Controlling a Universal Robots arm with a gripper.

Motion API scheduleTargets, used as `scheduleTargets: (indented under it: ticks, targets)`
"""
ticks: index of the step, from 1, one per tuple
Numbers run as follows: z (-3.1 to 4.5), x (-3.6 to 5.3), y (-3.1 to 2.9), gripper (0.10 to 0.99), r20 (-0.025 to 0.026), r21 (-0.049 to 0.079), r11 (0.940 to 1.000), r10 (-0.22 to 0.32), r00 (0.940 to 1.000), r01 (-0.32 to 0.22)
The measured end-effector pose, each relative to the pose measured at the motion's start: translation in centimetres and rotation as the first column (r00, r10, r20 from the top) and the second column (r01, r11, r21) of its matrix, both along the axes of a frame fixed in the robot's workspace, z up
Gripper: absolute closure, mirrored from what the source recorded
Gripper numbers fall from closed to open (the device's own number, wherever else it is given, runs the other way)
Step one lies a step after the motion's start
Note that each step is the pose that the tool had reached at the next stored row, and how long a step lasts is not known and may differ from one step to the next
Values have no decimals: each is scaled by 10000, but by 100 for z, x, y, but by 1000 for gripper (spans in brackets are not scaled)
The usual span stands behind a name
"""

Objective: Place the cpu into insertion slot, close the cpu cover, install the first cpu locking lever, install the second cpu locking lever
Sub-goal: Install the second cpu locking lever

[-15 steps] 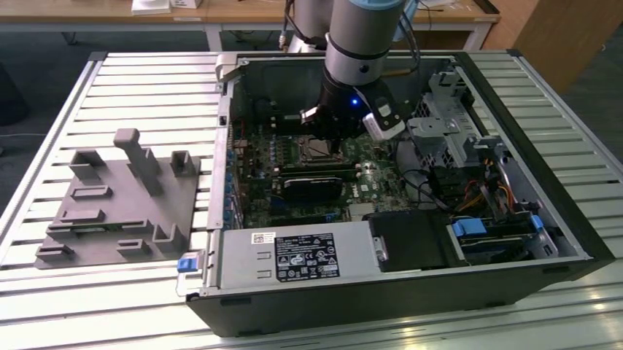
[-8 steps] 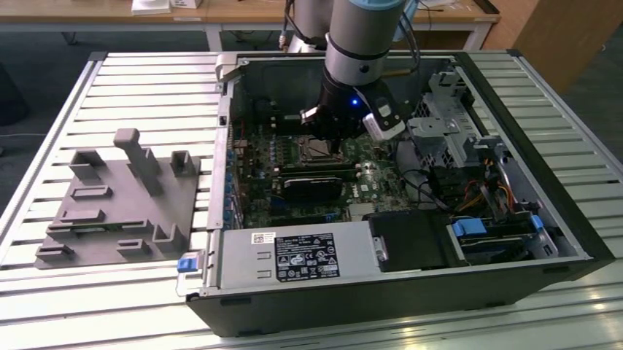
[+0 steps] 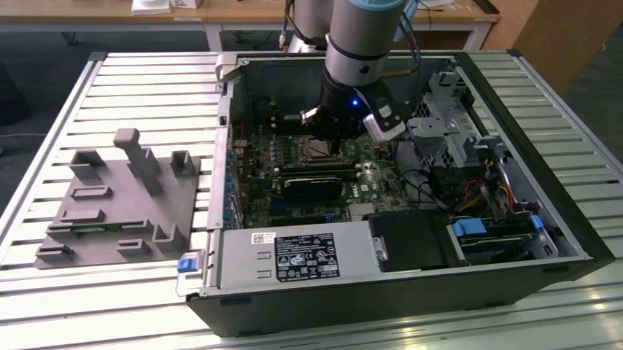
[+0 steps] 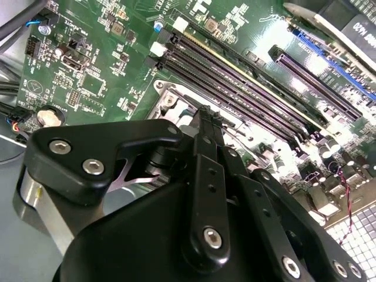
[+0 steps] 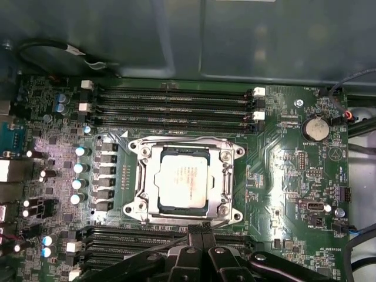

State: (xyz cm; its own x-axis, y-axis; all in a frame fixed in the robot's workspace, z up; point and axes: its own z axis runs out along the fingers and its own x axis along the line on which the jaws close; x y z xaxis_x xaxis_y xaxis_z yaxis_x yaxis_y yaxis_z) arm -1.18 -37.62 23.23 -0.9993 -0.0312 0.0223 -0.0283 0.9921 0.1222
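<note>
The cpu (image 5: 182,179), a pale square chip, lies flat in the insertion slot (image 5: 133,207) on the green motherboard. The silvery cpu cover (image 5: 227,182) lies down around it, and the chip shows through the cover's window. My gripper (image 5: 200,232) hovers at one edge of the socket with its black fingers together and nothing between them. In the exterior view the gripper (image 3: 334,152) hangs inside the open computer case, right over the socket (image 3: 311,149). In the second wrist view the fingertips (image 4: 207,114) sit just above a corner of the socket frame (image 4: 170,100).
Long black memory slots (image 5: 170,103) run on both sides of the socket. A black card (image 3: 311,182), the power supply (image 3: 292,255) and drive cages (image 3: 448,109) crowd the case. A grey fixture (image 3: 117,204) sits on the slatted table at the exterior view's left.
</note>
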Motion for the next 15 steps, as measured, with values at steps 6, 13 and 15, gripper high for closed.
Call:
scheduleTargets:
  ticks: [6,13,15]
  targets:
    - [-1,0,-46,973,-118,200,9998,0,9999,2]
    - [-7,-72,-90,973,-118,225,9997,1,9999,1]
    - [-9,-121,-94,973,-118,228,9997,1,9999,1]
